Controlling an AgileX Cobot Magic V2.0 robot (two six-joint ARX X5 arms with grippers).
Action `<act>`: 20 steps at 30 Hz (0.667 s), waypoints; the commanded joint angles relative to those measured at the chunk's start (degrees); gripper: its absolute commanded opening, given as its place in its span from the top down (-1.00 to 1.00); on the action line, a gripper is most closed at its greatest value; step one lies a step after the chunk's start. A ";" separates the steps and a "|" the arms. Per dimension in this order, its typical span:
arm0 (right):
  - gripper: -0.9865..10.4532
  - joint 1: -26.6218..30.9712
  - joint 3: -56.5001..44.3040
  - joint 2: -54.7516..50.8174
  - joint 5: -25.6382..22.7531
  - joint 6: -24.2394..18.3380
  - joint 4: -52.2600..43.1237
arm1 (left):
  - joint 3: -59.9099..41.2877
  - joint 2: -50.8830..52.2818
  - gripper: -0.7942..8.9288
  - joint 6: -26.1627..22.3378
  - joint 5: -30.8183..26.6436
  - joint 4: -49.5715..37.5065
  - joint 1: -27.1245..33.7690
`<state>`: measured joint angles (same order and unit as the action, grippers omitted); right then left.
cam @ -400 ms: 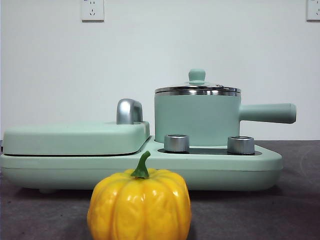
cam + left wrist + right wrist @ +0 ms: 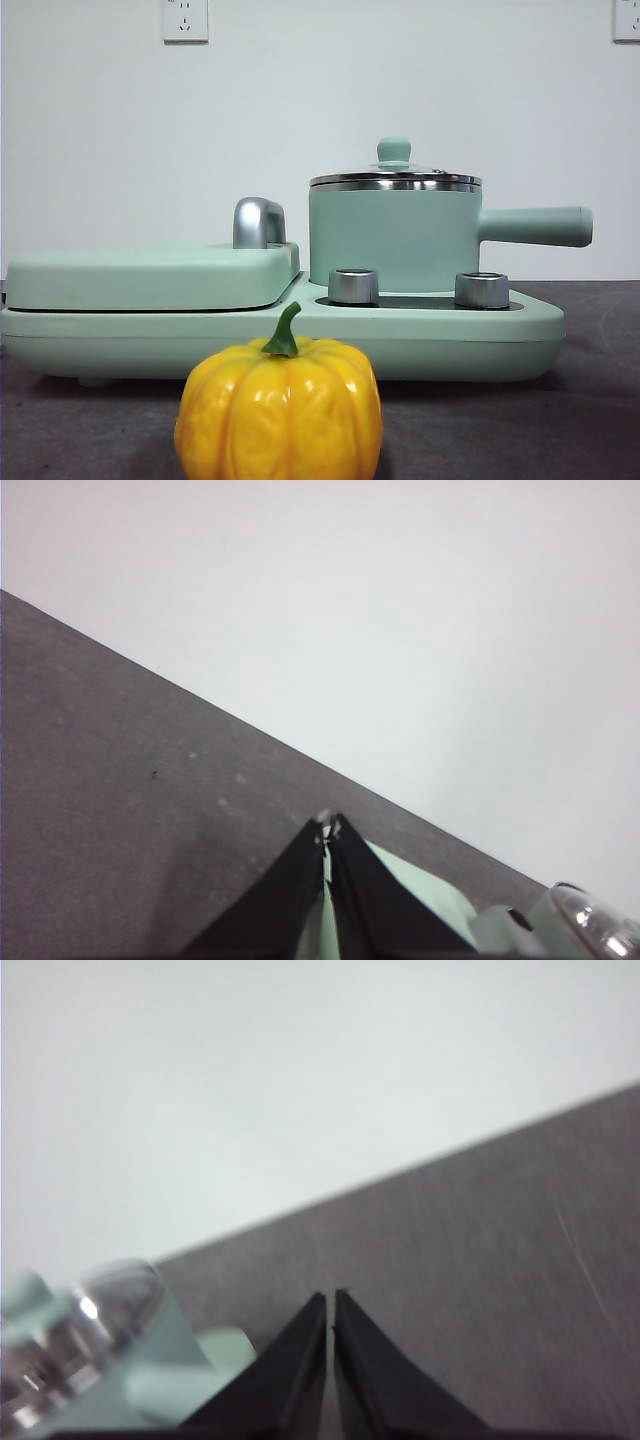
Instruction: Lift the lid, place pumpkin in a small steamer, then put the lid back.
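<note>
A wide mint-green cooker base (image 2: pixel 520 325) sits on a dark grey table (image 2: pixel 600 420). On its left half lies a flat mint-green cover (image 2: pixel 150 275) with a chrome handle (image 2: pixel 258 222) at its right end. Two steel knobs (image 2: pixel 353 285) stand on its right half. Two white wall sockets (image 2: pixel 185 20) sit high on the pale far wall (image 2: pixel 100 140).

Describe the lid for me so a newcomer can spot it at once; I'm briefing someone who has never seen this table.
Find the long mint-green cooking base across the table; on its right half stands the small steamer with one straight side handle. The lid sits on top of it: a steel-rimmed disc with a small mint-green knob, unlike the wide flat cover with its chrome handle to the left.
</note>
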<state>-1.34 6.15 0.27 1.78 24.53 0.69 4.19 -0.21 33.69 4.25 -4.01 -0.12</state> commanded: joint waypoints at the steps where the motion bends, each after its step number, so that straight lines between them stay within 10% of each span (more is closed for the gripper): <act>1: 0.81 -0.02 3.56 -0.02 0.11 0.98 1.20 | 4.22 -0.20 0.82 0.20 -0.20 2.25 0.11; 20: 0.81 -0.02 23.78 5.20 0.15 -4.96 17.22 | 31.43 -13.35 0.82 -13.84 -0.17 26.77 0.11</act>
<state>-1.34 28.91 4.78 1.78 21.54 17.89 34.41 -13.06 23.05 4.25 22.92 -0.12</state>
